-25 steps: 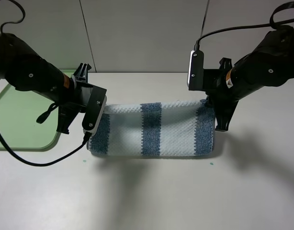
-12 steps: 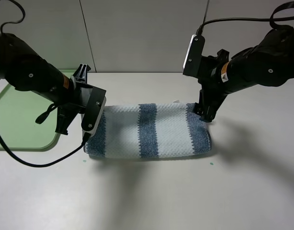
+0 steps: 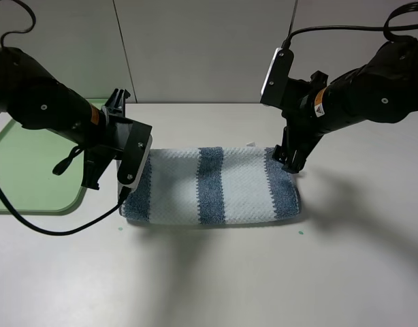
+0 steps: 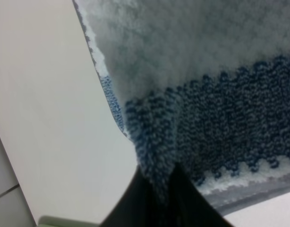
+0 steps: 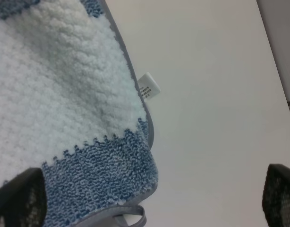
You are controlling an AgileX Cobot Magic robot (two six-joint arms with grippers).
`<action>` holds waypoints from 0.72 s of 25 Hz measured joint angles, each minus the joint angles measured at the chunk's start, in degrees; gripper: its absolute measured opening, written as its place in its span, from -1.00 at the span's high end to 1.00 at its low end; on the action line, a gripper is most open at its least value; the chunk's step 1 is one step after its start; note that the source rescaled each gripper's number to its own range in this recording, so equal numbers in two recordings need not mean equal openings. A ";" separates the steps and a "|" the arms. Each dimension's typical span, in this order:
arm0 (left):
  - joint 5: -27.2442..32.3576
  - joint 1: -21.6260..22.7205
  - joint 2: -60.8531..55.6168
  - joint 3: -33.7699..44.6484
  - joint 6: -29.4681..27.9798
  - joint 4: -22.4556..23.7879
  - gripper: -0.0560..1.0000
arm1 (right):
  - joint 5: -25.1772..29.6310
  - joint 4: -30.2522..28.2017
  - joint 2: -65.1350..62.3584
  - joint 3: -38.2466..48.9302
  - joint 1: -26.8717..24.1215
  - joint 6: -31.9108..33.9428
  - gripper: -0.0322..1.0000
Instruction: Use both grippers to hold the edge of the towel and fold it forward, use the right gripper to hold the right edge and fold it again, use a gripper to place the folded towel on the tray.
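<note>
Left jaws on towel point(image 4: 220, 109); right wide

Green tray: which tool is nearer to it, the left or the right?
Left. The left tool pinches the towel at its end beside the tray; the right tool hangs above its opposite end, farther off.

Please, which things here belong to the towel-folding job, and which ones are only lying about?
For the job: striped towel, green tray, left pincer, right pincer.
Only there: white table, black cable.
</note>
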 joint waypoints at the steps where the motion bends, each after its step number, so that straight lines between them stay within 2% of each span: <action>1: -0.05 0.00 0.00 0.00 0.00 0.00 0.69 | 0.00 0.00 0.00 0.00 0.00 0.04 -1.00; 4: -0.92 0.00 0.00 0.00 -0.57 0.00 0.10 | 0.00 0.00 0.00 0.00 0.00 0.04 -1.00; 6: -2.22 0.00 0.00 0.00 -2.52 -0.06 -0.50 | 0.00 0.00 0.00 0.00 0.00 0.04 -1.00; 8: -4.25 0.11 0.00 0.00 -4.24 -0.06 -0.79 | 0.00 0.00 0.00 0.00 0.00 0.04 -1.00; 12: -5.75 0.25 0.00 0.00 -4.95 -0.11 -0.96 | 0.00 0.00 0.00 0.00 0.00 0.04 -1.00; 18: -7.11 0.30 0.00 0.00 -5.00 -0.11 -0.99 | 0.00 0.00 0.00 0.00 0.00 0.04 -1.00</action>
